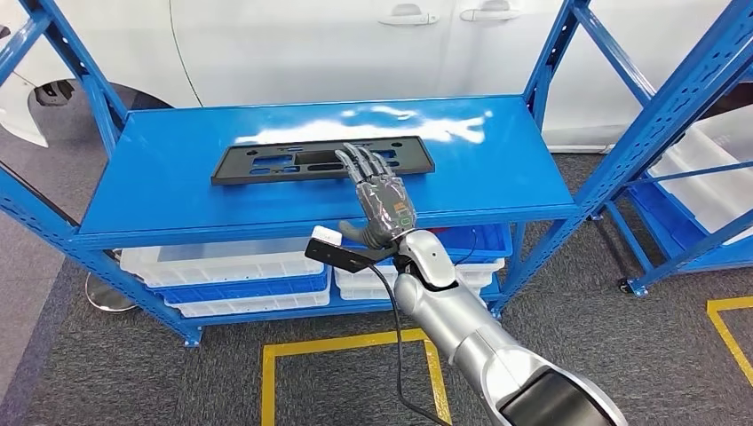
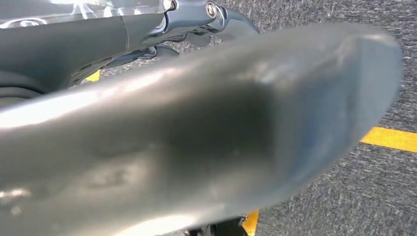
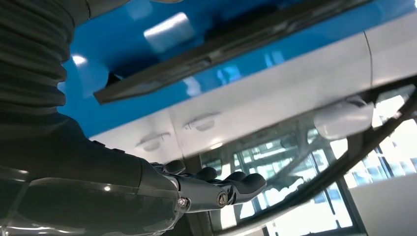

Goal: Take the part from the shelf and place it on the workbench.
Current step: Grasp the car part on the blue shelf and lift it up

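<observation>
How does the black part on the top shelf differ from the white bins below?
The black part is flat, dark, with cutouts; the white bins are pale, deeper and stacked. The part lies on the open top shelf; the bins sit on the lower level. Both lie lengthwise along the rack.

**Car workshop or assembly hall**

Blue steel shelving (image 1: pixel 320 169) stands on grey carpet floor (image 1: pixel 622 355) marked with yellow tape lines (image 1: pixel 355 344); white plastic bins (image 1: pixel 222 266) fill its lower tier; a white car (image 1: pixel 355 44) with door handles (image 1: pixel 408 16) is parked just behind; a second blue rack (image 1: pixel 684 177) stands beside it.
</observation>
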Tool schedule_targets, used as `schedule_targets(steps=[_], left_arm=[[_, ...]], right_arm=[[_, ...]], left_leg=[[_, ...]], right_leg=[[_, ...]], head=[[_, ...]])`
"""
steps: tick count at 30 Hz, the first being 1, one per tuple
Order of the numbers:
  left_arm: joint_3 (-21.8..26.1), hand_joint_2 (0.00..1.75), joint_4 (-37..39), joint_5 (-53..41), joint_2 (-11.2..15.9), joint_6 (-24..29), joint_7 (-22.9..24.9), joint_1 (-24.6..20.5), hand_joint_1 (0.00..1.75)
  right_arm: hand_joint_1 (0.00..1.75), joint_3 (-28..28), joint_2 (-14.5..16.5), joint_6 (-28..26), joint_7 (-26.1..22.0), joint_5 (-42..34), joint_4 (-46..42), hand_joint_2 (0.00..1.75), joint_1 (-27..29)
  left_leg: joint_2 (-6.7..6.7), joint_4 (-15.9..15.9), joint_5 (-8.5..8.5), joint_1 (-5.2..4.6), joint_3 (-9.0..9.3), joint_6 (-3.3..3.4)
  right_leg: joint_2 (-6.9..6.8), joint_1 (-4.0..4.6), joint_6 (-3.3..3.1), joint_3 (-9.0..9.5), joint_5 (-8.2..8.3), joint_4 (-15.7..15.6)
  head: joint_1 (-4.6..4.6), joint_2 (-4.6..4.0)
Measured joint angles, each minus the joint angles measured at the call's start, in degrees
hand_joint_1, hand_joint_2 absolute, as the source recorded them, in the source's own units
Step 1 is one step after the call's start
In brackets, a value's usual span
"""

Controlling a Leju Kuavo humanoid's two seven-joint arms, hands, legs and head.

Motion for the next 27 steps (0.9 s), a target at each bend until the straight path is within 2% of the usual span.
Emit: schedule_targets(steps=[1, 2, 4, 5, 6, 7, 9, 10, 11, 12, 14, 15, 16, 17, 19, 20, 21, 25, 26, 27], left_arm=[[0.0, 0.00, 0.0, 0.0, 0.0, 0.0, 0.1, 0.1, 0.00], [-0.1, 0.00, 0.0, 0.0, 0.0, 0.1, 0.2, 0.1, 0.00], [-0.2, 0.00, 0.1, 0.0, -0.2, 0.3, 0.4, 0.1, 0.00], [-0.3, 0.00, 0.1, 0.0, -0.2, 0.3, 0.5, 0.1, 0.00], [-0.3, 0.00, 0.2, 0.0, -0.3, 0.4, 0.6, 0.0, 0.00], [-0.4, 0.00, 0.2, 0.0, -0.4, 0.4, 0.6, 0.0, 0.00], [-0.5, 0.00, 0.2, 0.0, -0.2, 0.5, 0.6, -0.1, 0.00], [-0.6, 0.00, 0.2, 0.0, -0.2, 0.5, 0.6, -0.1, 0.00], [-0.7, 0.00, 0.2, 0.0, -0.2, 0.6, 0.5, -0.1, 0.00], [-0.7, 0.00, 0.3, 0.0, -0.2, 0.6, 0.5, -0.2, 0.00], [-0.8, 0.00, 0.3, 0.0, -0.2, 0.5, 0.3, -0.2, 0.00], [-0.9, 0.00, 0.3, -0.1, -0.2, 0.4, 0.2, -0.2, 0.00], [-1.0, 0.00, 0.3, -0.3, -0.2, 0.4, 0.2, 0.0, 0.00], [-1.1, 0.00, 0.3, -0.4, -0.2, 0.3, 0.1, 0.1, 0.00], [-1.2, 0.00, 0.4, -0.7, -0.2, 0.2, 0.0, 0.3, 0.00], [-1.3, 0.00, 0.4, -0.9, -0.2, 0.1, -0.1, 0.3, 0.00], [-1.3, 0.00, 0.4, -1.0, -0.2, 0.0, -0.1, 0.3, 0.00], [-1.6, 0.00, 0.5, -1.2, -0.3, -0.3, -0.1, 0.1, 0.00], [-1.7, 0.00, 0.5, -1.2, -0.3, -0.3, -0.1, 0.1, 0.00], [-1.7, 0.00, 0.5, -1.2, -0.3, -0.3, -0.2, 0.0, 0.00]], right_arm=[[0.00, 0.0, 0.1, -0.1, 0.1, 0.2, 1.1, 1.75, 0.0], [0.00, -0.1, 0.2, -0.2, 0.2, 0.3, 2.0, 1.75, -0.1], [0.00, -0.3, 0.5, -0.5, 0.1, 0.3, 3.6, 1.75, -0.2], [0.00, -0.4, 0.6, -0.6, 0.0, 0.4, 4.3, 1.75, -0.3], [0.00, -0.5, 0.7, -0.6, -0.2, 0.4, 4.9, 1.75, -0.4], [0.00, -0.6, 0.9, -0.6, -0.3, 0.3, 5.3, 1.75, -0.5], [0.00, -0.9, 1.3, -0.6, -0.6, 0.3, 5.8, 1.75, -0.7], [0.00, -1.0, 1.5, -0.6, -0.7, 0.2, 6.0, 1.75, -0.9], [0.00, -1.1, 1.7, -0.6, -0.8, 0.2, 6.1, 1.75, -1.1], [0.00, -1.2, 1.9, -0.5, -0.9, 0.1, 6.3, 1.75, -1.2], [0.00, -1.3, 2.0, -0.4, -1.0, 0.0, 6.7, 1.75, -1.2], [0.00, -1.4, 2.0, -0.3, -1.2, 0.0, 6.8, 1.75, -1.0], [0.00, -1.4, 2.0, -0.1, -1.3, 0.0, 7.0, 1.75, -0.8], [0.00, -1.4, 2.1, 0.0, -1.5, 0.0, 7.1, 1.75, -0.6], [0.00, -1.4, 2.3, 0.2, -1.6, 0.2, 7.2, 1.75, -0.4], [0.00, -1.4, 2.4, 0.2, -1.6, 0.4, 7.2, 1.75, -0.3], [0.00, -1.4, 2.5, 0.2, -1.7, 0.6, 7.2, 1.75, -0.3], [0.00, -1.4, 3.0, 0.2, -1.8, 1.4, 7.1, 1.75, 0.1], [0.00, -1.4, 3.1, 0.3, -1.8, 1.5, 7.0, 1.75, 0.1], [0.00, -1.4, 3.2, 0.3, -1.8, 1.5, 6.9, 1.75, 0.2]], left_leg=[[-0.12, 0.0, -0.48, -0.19, 0.66, 0.03], [-0.20, 0.0, -1.01, -0.41, 1.43, 0.02], [-0.25, 0.0, -2.14, -0.82, 2.97, -0.09], [-0.28, 0.0, -2.66, -0.97, 3.45, -0.25], [-0.29, -0.1, -3.11, -1.03, 3.67, -0.46], [-0.26, 0.0, -3.32, -1.08, 3.84, -0.73], [-0.15, 0.5, -3.41, -1.09, 4.01, -1.28], [-0.09, 1.8, -3.40, -1.06, 3.73, -1.57], [-0.06, 4.0, -3.71, -0.97, 2.64, -1.91], [-0.04, 7.1, -4.47, -0.81, 0.89, -2.26], [-0.01, 14.0, -7.17, -0.49, -3.61, -2.96], [0.01, 16.0, -8.34, -0.31, -5.41, -3.21], [0.03, 16.3, -8.51, -0.10, -6.47, -3.38], [0.05, 14.6, -7.24, 0.12, -6.73, -3.54], [0.10, 7.0, -1.17, 0.51, -5.26, -3.79], [0.15, 3.6, 1.03, 0.58, -4.62, -3.66], [0.17, 1.4, 2.51, 0.57, -4.21, -3.32], [0.12, 0.3, 2.65, 0.49, -3.27, -1.38], [0.12, 0.3, 2.50, 0.49, -2.89, -1.02], [0.12, 0.2, 2.30, 0.47, -2.57, -0.70]], right_leg=[[0.00, 0.11, -0.29, -0.91, 0.80, -0.4], [0.00, 0.30, -0.77, -0.84, 2.83, -2.9], [-0.01, 1.10, -2.27, 0.85, 8.87, -10.8], [0.03, 1.50, -2.85, 1.62, 10.82, -14.0], [0.05, 1.78, -3.15, 2.05, 12.15, -15.9], [0.13, 1.91, -3.20, 2.21, 12.32, -16.7], [0.28, 1.60, -3.18, 3.01, 12.22, -17.3], [0.36, 1.43, -3.33, 3.63, 12.01, -17.8], [0.38, 1.26, -3.47, 4.30, 11.76, -18.1], [0.38, 1.14, -3.53, 4.84, 11.48, -18.3], [0.33, 1.00, -3.54, 5.71, 10.71, -18.4], [0.33, 0.92, -3.47, 6.21, 10.25, -18.4], [0.38, 0.81, -3.36, 6.83, 9.75, -18.3], [0.47, 0.68, -3.18, 7.54, 9.18, -18.3], [0.60, 0.48, -2.64, 8.82, 8.03, -18.0], [0.65, 0.49, -2.30, 9.17, 7.52, -17.8], [0.68, 0.54, -1.89, 9.33, 7.04, -17.6], [0.62, 0.54, -0.47, 9.38, 6.03, -16.2], [0.50, 0.47, -0.24, 8.61, 5.40, -14.5], [0.38, 0.39, -0.02, 6.90, 4.26, -11.4]], head=[[0.01, 0.00], [0.01, 0.00], [-0.02, 0.00], [-0.13, 0.00], [-0.25, 0.00], [-0.37, 0.00], [-0.47, 0.00], [-0.49, 0.00], [-0.51, 0.00], [-0.52, 0.00], [-0.52, 0.00], [-0.52, 0.00], [-0.52, -0.01], [-0.52, -0.01], [-0.54, -0.01], [-0.61, 0.00], [-0.62, 0.00], [-0.55, 0.00], [-0.51, 0.00], [-0.50, 0.00]])
